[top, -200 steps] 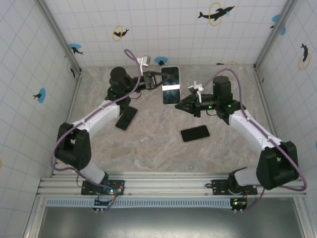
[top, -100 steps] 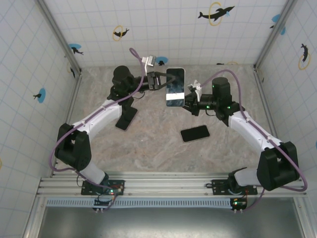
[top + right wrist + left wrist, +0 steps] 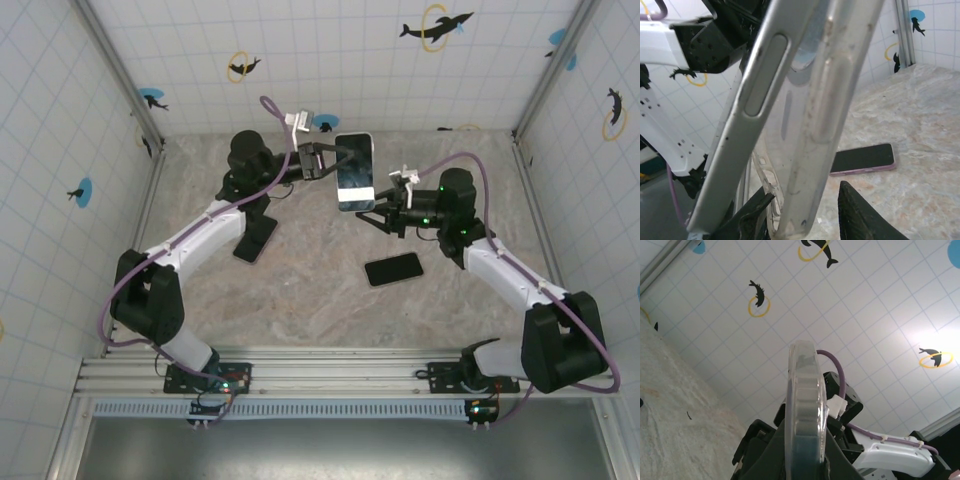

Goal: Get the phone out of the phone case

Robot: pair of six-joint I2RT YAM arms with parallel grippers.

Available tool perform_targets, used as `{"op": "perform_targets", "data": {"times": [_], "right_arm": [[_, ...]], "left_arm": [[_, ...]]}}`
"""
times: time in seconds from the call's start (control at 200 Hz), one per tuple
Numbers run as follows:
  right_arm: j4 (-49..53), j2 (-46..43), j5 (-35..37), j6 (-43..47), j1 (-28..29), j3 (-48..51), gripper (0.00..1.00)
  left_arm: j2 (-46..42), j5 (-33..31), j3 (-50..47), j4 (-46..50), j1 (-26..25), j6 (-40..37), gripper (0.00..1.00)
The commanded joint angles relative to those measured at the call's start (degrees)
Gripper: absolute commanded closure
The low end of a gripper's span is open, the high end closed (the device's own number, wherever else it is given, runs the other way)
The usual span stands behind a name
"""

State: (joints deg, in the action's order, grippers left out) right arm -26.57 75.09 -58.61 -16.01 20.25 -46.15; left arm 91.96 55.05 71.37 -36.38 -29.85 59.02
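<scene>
- The left gripper (image 3: 328,160) is clamped on the left long edge of the phone (image 3: 354,170), holding it off the table (image 3: 320,300) in the far middle of the scene.
- From above, the phone's glossy screen faces up, its long axis running far to near.
- In the left wrist view the phone is seen edge-on, with the ribbed rim of the clear phone case (image 3: 807,405) rising between that gripper's dark fingers (image 3: 762,452).
- The right gripper (image 3: 368,212) reaches in from the right and meets the phone at its near end.
- In the right wrist view the phone's silver side rail, with its long button, runs diagonally on the left. The clear case stands just right of it, parted from the rail by a narrow gap along that side.
- The right fingers (image 3: 856,215) stand apart, one on each side of the case's lower edge. A visible gap lies between the right-hand finger and the case, so the jaws are not pinching it.
- A black phone (image 3: 393,269) lies flat on the table just near of the right gripper.
- Another dark phone (image 3: 256,238) lies flat on the table beneath the left arm, well to the left.
</scene>
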Motion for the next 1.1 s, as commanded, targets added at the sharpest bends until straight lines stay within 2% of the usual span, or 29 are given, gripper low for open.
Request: {"op": "perform_targets", "data": {"times": [0.0, 0.295, 0.39, 0.475, 0.621, 0.856, 0.961, 1.091], "right_arm": [[-14.50, 0.48, 2.75, -8.32, -1.42, -0.78, 0.60], [-25.71, 1.77, 1.04, -19.73, -1.04, 1.55, 0.56], [-29.14, 2.31, 1.54, -23.77, -0.22, 2.25, 0.56], [-33.67, 2.93, 2.97, -29.49, 0.36, 3.44, 0.56], [-38.81, 3.31, 8.45, -39.72, 1.01, 6.30, 0.55], [-47.13, 3.65, 23.24, -57.25, 5.25, 12.38, 0.53], [-47.66, 3.08, 26.97, -59.52, 6.34, 13.83, 0.56], [-47.66, 2.88, 28.77, -62.15, 6.68, 14.26, 0.69]], "left_arm": [[-2.31, 8.92, -1.63, -1.16, -2.41, 3.77, 1.00], [-2.41, 8.26, -2.71, -1.33, -2.24, 3.81, 1.00], [-2.35, 4.00, -2.87, -1.14, -1.73, 5.55, 1.00], [-2.94, -3.60, -4.04, -0.48, -1.44, 6.89, 1.00], [-4.54, -13.81, -6.11, -0.84, -1.84, 10.24, 1.00], [-7.30, -24.36, -13.06, -4.89, -2.15, 16.47, 1.00], [-7.00, -25.28, -14.94, -8.60, -2.19, 19.81, 1.00], [-6.79, -24.79, -14.95, -8.15, -2.19, 20.09, 0.98]]}}
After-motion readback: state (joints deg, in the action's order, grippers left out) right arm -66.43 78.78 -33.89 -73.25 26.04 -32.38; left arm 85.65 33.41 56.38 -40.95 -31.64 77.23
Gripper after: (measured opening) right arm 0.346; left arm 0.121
